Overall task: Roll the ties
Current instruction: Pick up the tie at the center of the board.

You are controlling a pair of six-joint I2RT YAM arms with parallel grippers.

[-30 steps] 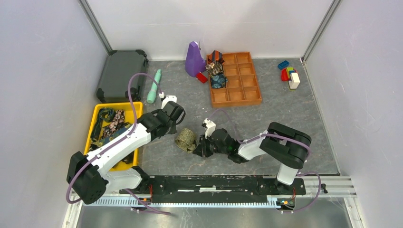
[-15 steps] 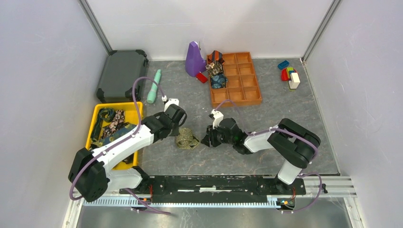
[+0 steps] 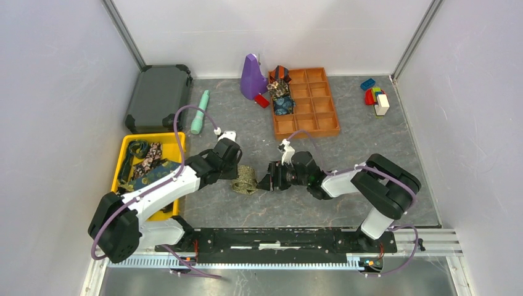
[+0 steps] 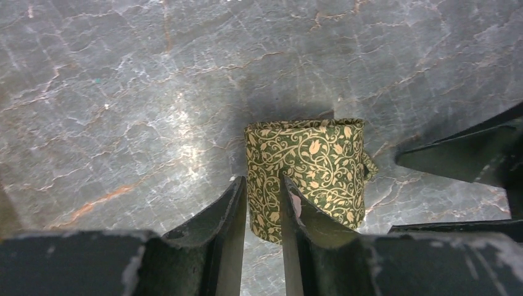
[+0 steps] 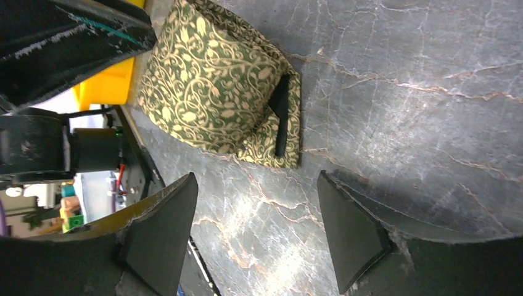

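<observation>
My right gripper (image 3: 266,181) has opened; the rolled olive-gold vine-patterned fabric tie (image 3: 245,179) lies between both grippers, apart from the yellow plastic bin (image 3: 154,135). Left wrist: my left gripper (image 4: 264,206) hovers part open over the tie, axis seemingly along my fingers. Right wrist: jaws apart, tie just ahead.

Olive-green fabric necktie with gold vine print (image 3: 245,179), rolled into a coil on the grey counter (image 3: 370,135), its tail end lying flat beside it. Loose dark patterned ties (image 3: 145,163) at 9 o'clock, tangled in a yellow bin (image 3: 154,135). Rolled tie coils (image 3: 280,95) at 1 o'clock, in a wooden tray (image 3: 337,117).
</observation>
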